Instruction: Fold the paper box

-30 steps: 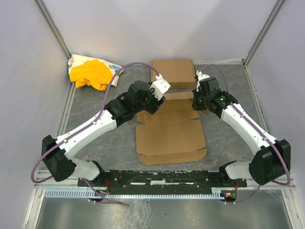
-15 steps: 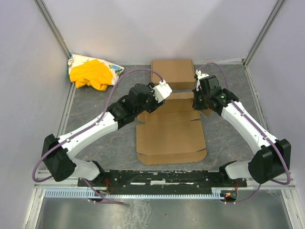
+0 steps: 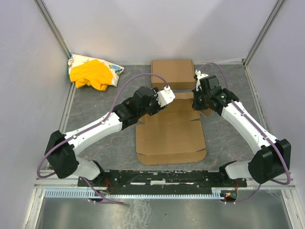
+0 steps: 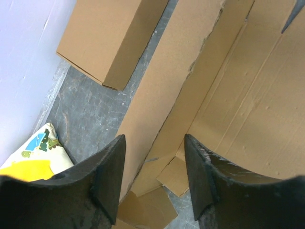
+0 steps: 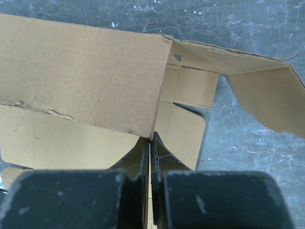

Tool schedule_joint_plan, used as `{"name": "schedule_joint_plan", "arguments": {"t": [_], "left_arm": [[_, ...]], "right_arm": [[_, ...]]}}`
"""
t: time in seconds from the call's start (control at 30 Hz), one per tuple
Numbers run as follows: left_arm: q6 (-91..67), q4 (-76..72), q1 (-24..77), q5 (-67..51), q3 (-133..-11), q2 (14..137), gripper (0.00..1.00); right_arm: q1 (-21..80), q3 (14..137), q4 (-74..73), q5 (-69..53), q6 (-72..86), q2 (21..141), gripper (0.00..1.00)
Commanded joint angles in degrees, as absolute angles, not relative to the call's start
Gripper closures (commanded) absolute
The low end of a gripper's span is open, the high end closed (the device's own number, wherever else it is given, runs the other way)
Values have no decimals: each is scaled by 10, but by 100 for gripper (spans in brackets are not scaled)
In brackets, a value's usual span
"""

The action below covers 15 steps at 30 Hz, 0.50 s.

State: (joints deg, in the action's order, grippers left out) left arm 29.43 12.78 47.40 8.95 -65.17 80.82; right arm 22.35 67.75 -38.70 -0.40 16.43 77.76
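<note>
Tally on the one grey table [image 3: 90, 105]
Two cardboard items (both plain brown): one flattened paper box [image 3: 170, 136] and one closed cardboard box [image 3: 172, 73]. One yellow cloth bundle [image 3: 90, 74]. Two robot arms, the left arm [image 3: 95, 128] and the right arm [image 3: 245, 125], with one gripper each: left gripper [image 4: 155, 176], right gripper [image 5: 150, 148]. Two purple cables [image 3: 128, 82].

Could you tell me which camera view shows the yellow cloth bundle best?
The top external view: the whole yellow cloth bundle lies in the far left corner. The left wrist view catches only its edge; the right wrist view misses it.
</note>
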Motion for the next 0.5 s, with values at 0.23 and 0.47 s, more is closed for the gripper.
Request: {"name": "schedule_joint_plan", "arguments": {"t": [0.23,0.47], "left_arm": [[324,43,477,168,-634,854,97],[336,24,477,188,-617,814,97]], "right_arm": [[223,707,-400,-21,152,760,82],[222,670,-400,25,176,697,50]]}}
